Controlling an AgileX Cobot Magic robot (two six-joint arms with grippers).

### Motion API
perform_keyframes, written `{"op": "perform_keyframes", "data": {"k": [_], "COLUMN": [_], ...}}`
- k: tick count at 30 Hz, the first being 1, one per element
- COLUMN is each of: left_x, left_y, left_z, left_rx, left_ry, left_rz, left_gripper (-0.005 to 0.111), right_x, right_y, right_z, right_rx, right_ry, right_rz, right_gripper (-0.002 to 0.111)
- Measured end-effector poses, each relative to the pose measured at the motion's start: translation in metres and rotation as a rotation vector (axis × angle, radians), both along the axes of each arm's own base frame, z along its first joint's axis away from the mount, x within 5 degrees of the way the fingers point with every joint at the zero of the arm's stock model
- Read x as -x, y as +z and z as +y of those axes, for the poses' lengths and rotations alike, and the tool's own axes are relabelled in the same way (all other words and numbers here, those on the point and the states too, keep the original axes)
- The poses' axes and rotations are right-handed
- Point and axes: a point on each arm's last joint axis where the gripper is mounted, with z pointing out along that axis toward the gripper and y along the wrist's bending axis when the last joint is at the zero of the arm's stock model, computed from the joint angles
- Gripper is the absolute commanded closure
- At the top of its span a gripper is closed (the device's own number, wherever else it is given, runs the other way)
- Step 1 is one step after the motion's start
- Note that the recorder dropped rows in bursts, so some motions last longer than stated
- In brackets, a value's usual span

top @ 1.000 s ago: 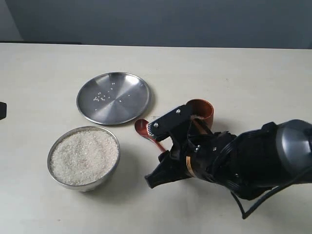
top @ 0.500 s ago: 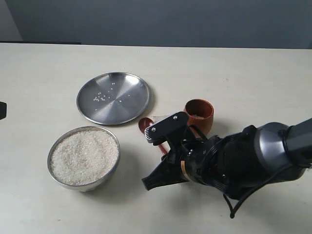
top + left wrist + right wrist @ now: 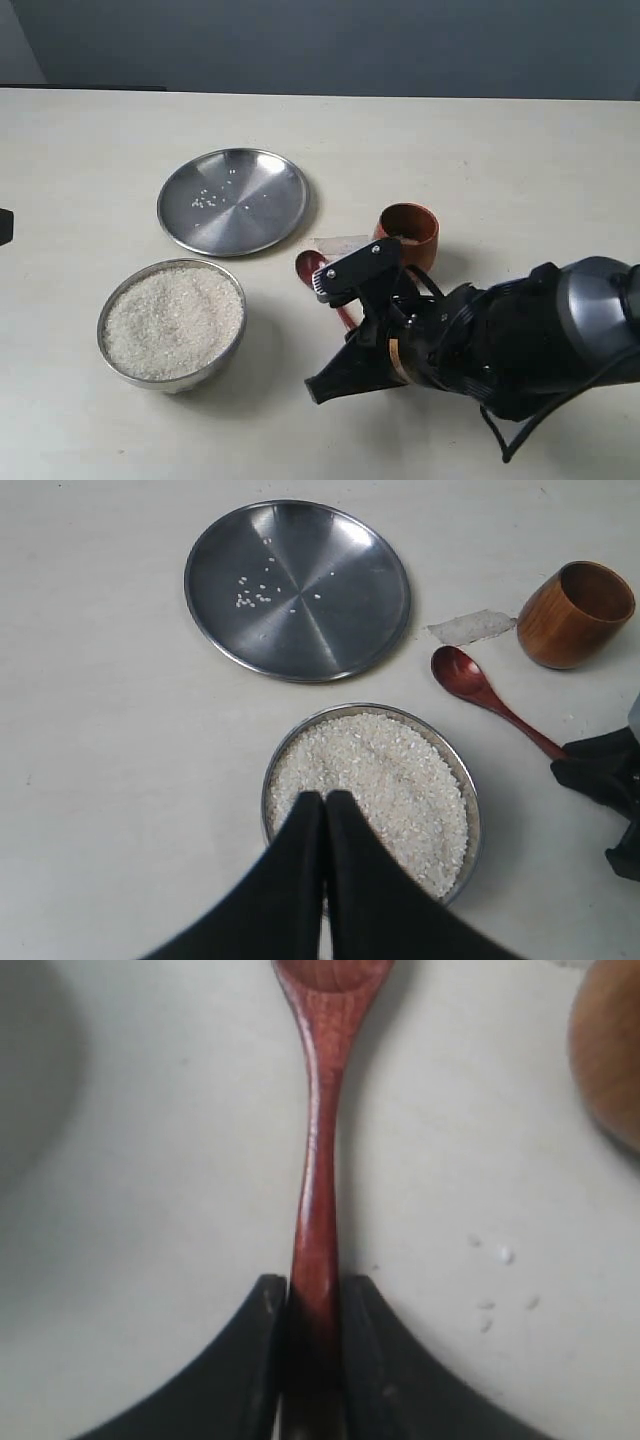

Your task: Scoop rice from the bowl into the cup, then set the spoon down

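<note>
**Q:** Failure modes?
**A:** The right hand (image 3: 313,1295) is clamped on the spoon's (image 3: 318,1150) thin handle. The bowl (image 3: 103,318) is nearly full, so a deep dip may push rice (image 3: 172,320) over the rim. The cup (image 3: 408,235) is narrow, so a tilted spoon may spill beside it.
**Q:** Spoon condition?
**A:** Reddish-brown, glossy, scoop empty. It sits between bowl and cup, low at the counter (image 3: 480,150).
</note>
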Motion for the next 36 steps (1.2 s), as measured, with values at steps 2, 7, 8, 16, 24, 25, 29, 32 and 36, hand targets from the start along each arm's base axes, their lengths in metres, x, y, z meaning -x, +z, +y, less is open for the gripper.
{"op": "perform_keyframes", "data": {"k": [2, 7, 8, 16, 24, 25, 29, 32, 36], "left_x": [0.0, 0.0, 0.0, 0.0, 0.0, 0.0, 0.0, 0.0, 0.0], "left_y": [0.0, 0.0, 0.0, 0.0, 0.0, 0.0, 0.0, 0.0, 0.0], "left_z": [0.0, 0.0, 0.0, 0.0, 0.0, 0.0, 0.0, 0.0, 0.0], "left_rx": [0.0, 0.0, 0.0, 0.0, 0.0, 0.0, 0.0, 0.0, 0.0], "left_ry": [0.0, 0.0, 0.0, 0.0, 0.0, 0.0, 0.0, 0.0, 0.0], "left_rz": [0.0, 0.0, 0.0, 0.0, 0.0, 0.0, 0.0, 0.0, 0.0], "left_gripper": [0.106, 0.106, 0.106, 0.106, 0.106, 0.106, 0.106, 0.106, 0.106], "right_x": [0.002, 0.004, 0.004, -0.003, -0.011, -0.012, -0.012, -0.012, -0.009], "right_y": [0.008, 0.046, 0.055, 0.108, 0.125, 0.129, 0.145, 0.159, 0.177], "right_z": [0.0, 0.005, 0.007, 0.03, 0.035, 0.036, 0.038, 0.036, 0.031], "right_rx": [-0.024, -0.119, -0.139, -0.255, -0.16, -0.161, -0.174, -0.183, -0.191], "right_ry": [0.023, 0.115, 0.137, 0.261, 0.325, 0.335, 0.356, 0.362, 0.371], "right_rz": [0.0, -0.079, -0.098, -0.237, -0.406, -0.421, -0.474, -0.522, -0.588], "right_gripper": [0.109, 0.109, 0.109, 0.109, 0.109, 0.109, 0.109, 0.109, 0.109]}}
